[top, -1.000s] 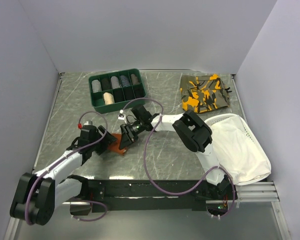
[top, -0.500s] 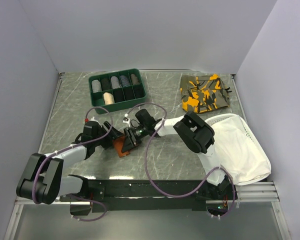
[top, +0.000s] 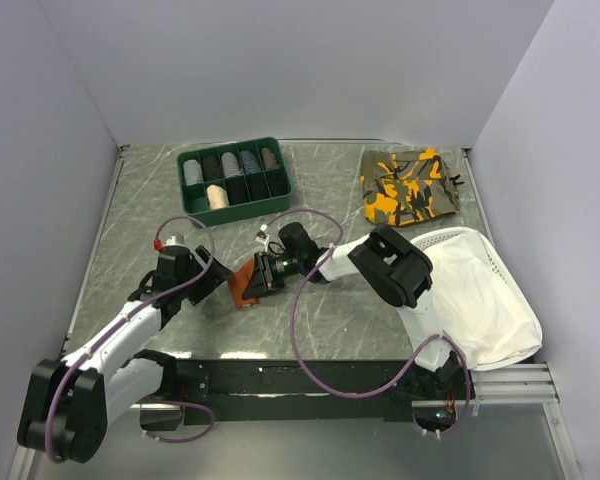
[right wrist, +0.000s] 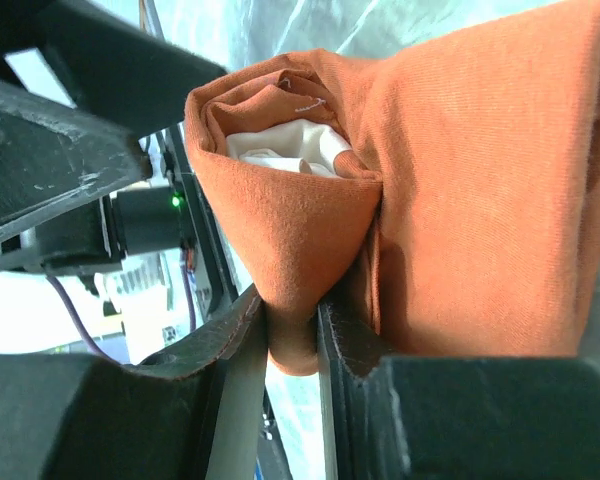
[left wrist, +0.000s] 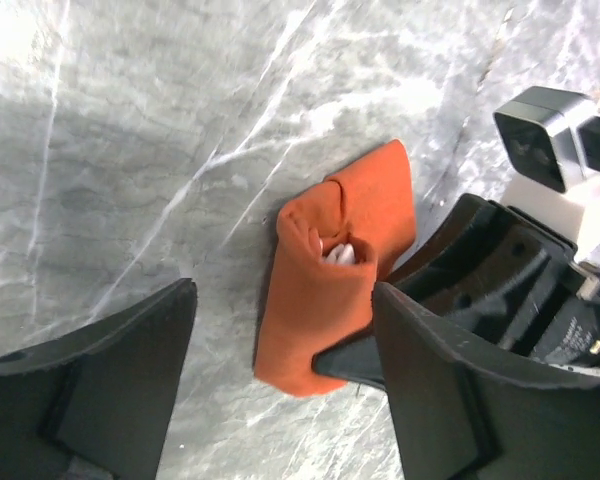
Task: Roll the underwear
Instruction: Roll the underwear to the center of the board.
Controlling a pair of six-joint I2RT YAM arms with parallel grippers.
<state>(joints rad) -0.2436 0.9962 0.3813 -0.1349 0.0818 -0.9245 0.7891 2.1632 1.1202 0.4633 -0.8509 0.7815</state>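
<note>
The underwear (top: 243,284) is a small rust-orange bundle, partly rolled, with white fabric showing inside the roll (right wrist: 280,150). It lies left of the table's middle. My right gripper (top: 264,274) reaches it from the right and is shut on a fold of the orange fabric (right wrist: 293,330), pinched between both fingers. My left gripper (top: 210,277) sits just left of the underwear and is open. In the left wrist view the underwear (left wrist: 330,290) lies ahead of the left gripper (left wrist: 280,300), close to its right finger (left wrist: 430,380) and apart from its left one.
A green tray (top: 184,186) of rolled socks stands at the back left. A folded orange-and-olive camouflage garment (top: 410,187) lies at the back right. A white basket (top: 483,242) holding a large white cloth (top: 475,300) sits at the right edge.
My right gripper's jaws have narrowed onto the fold of the underwear and shifted slightly right. The left arm has swung about while its gripper stayed open beside the bundle.
</note>
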